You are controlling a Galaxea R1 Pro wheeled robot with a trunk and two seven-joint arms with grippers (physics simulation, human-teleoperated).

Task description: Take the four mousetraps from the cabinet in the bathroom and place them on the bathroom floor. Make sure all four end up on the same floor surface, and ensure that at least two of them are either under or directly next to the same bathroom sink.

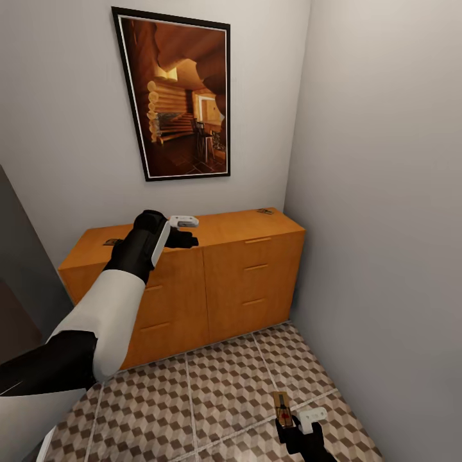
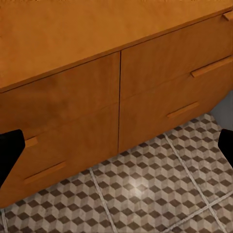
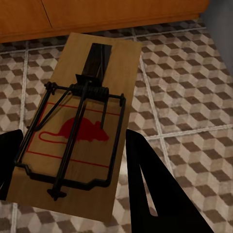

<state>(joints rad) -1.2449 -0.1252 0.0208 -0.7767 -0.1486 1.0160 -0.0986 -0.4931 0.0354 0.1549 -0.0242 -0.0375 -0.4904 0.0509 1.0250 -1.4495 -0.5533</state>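
left arm [image 1: 102,308]: white and black, reaching up over the cabinet's left half; wrist above the cabinet top
left gripper [image 1: 183,231]: hovering over the cabinet top, near its middle; left wrist view has one dark fingertip [image 2: 9,148] at each side edge with nothing between them, so jaws are apart and empty
cabinet [image 1: 247,282]: low orange-brown chest against the back wall, right end in the corner; drawer fronts with slim bar handles [image 2: 211,66]; base meets the tiled floor
mousetrap on cabinet, left [image 1: 112,242]: small dark flat piece on the cabinet top near its left end, just beside the left forearm; detail too small to read
mousetrap on cabinet, right [image 1: 264,210]: small dark piece at the cabinet's back right corner; detail too small to read
picture [image 1: 176,93]: dark-framed print of a log interior, on the wall above the cabinet
floor [image 1: 212,385]: cube-pattern tiles, brown/beige/grey, pale grout; runs from the cabinet base toward the camera
held mousetrap [image 3: 80,128]: wooden plate with black wire bar, spring and red mouse print; in front of the cabinet, above the floor tiles; whether it touches the floor I cannot tell
right gripper [image 1: 296,417]: low in front of the cabinet, over the tiles; dark fingers [image 3: 160,194] either side of the held mousetrap, jaws clamped on it
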